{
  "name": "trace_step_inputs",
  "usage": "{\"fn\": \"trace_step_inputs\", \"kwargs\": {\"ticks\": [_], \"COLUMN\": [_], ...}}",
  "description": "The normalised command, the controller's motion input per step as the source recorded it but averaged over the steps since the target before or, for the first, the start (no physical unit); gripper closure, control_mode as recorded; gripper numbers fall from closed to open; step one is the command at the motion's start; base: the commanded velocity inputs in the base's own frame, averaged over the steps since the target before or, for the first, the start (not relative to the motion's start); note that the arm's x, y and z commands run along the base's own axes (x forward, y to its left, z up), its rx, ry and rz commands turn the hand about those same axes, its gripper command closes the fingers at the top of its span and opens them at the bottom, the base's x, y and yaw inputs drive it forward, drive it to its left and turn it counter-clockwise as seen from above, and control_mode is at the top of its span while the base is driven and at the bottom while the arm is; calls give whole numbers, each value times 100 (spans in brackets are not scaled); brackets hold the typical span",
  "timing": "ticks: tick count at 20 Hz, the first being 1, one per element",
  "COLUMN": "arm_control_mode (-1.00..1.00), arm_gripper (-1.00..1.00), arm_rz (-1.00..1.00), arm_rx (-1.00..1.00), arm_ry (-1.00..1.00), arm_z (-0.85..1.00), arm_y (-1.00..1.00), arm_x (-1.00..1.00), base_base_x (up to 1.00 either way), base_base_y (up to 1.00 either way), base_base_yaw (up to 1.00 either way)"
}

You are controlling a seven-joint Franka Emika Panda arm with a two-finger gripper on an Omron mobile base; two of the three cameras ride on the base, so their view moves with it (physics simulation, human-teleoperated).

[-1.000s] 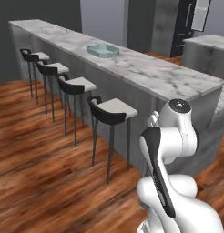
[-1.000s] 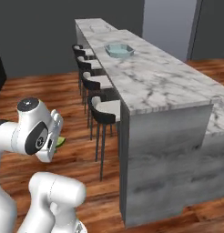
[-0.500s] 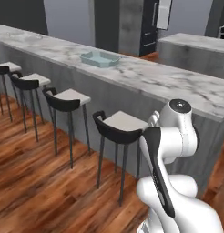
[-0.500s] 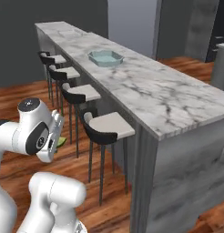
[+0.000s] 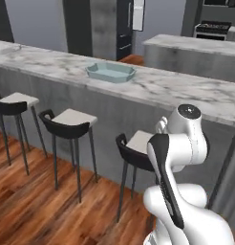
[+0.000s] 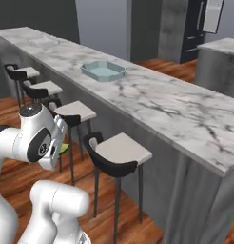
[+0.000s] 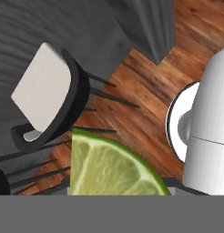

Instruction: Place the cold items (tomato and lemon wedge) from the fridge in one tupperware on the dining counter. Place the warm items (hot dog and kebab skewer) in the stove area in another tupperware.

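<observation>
We saw the tray (image 5: 111,72) bare on the counter (image 5: 176,88); our gripper (image 7: 114,193) held, part-open, the lemon (image 7: 109,168).

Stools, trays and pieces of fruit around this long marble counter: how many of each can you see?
bar stools: 4
tray: 1
lemon wedge: 1
Total: 6

Black bar stools (image 5: 68,122) with pale seats, wooden floor (image 5: 28,210)
</observation>
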Motion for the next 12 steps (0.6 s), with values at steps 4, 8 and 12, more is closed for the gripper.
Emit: {"fn": "trace_step_inputs", "kwargs": {"ticks": [4,8,12], "arm_control_mode": [100,100,100], "arm_gripper": [100,100,100], "arm_rz": [0,0,0], "arm_rx": [0,0,0], "arm_ry": [0,0,0], "arm_z": [0,0,0], "arm_y": [0,0,0], "arm_x": [0,0,0], "base_base_x": [46,39,23], "base_base_y": [100,100,100], "base_base_yaw": [-40,-38,-33]}}
